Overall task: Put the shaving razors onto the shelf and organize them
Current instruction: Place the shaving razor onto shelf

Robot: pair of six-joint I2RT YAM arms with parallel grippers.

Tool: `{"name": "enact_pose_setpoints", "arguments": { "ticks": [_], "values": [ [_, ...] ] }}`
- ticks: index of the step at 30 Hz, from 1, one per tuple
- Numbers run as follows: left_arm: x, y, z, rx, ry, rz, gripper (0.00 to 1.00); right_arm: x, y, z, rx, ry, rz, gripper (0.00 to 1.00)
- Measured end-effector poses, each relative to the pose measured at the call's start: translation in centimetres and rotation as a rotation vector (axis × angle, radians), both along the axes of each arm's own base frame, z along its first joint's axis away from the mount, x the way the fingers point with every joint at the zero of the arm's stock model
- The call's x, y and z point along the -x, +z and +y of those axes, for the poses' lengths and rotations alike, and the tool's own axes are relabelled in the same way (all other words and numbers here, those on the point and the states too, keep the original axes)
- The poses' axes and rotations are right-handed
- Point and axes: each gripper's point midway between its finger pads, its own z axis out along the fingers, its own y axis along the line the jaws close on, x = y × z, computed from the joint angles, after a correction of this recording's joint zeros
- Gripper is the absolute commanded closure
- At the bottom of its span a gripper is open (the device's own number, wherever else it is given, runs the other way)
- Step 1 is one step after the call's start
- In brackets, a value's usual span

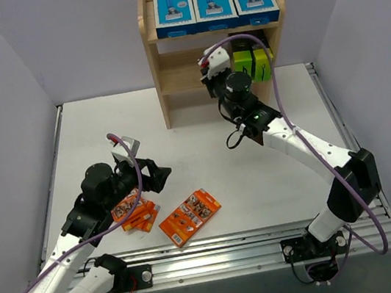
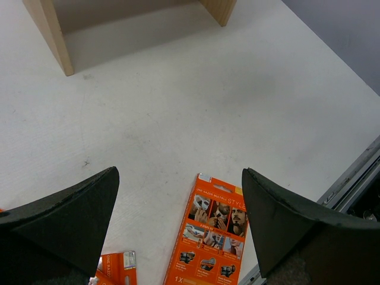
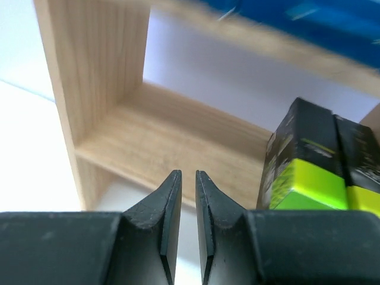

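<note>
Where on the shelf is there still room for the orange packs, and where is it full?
The shelf has a full top tier: three blue boxes span it. The middle tier is bare from the left side panel to the black-and-lime boxes at its right end. The space beneath it looks bare. The table lies open between shelf and orange packs.
</note>
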Motion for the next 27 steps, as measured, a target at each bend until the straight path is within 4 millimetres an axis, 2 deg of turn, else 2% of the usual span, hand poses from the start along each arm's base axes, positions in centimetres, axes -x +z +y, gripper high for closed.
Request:
{"name": "enact_pose_setpoints", "arguments": {
  "ticks": [5, 8, 10, 13, 21, 27],
  "values": [
    [0.0, 0.1, 0.0, -0.001, -0.001, -0.003, 0.07, -2.3, -5.6, 2.0, 0.222, -0.031, 0.052, 0.88],
    [0.0, 0.1, 0.0, -0.001, -0.001, -0.004, 0.07, -3.7, -9.0, 2.1, 0.365, -0.060, 0.086, 0.86],
    [0.0, 0.0, 0.0, -0.002, -0.002, -0.003, 0.07, -4.5, -10.5, 1.9, 0.458, -0.079, 0.095, 0.86],
    [0.0, 0.0, 0.0, -0.002, -0.002, -0.003, 0.07, -5.3, -11.2, 1.6, 0.562, -0.102, 0.082, 0.85],
    [0.1, 0.0, -0.1, -0.002, -0.007, -0.001, 0.07, -6.7, -10.6, 0.9, 0.791, -0.153, -0.013, 0.80],
    [0.2, 0.0, -0.3, 0.000, -0.019, 0.001, 0.07, -8.5, -11.7, 1.1, 0.952, -0.138, -0.028, 0.80]
  ]
}}
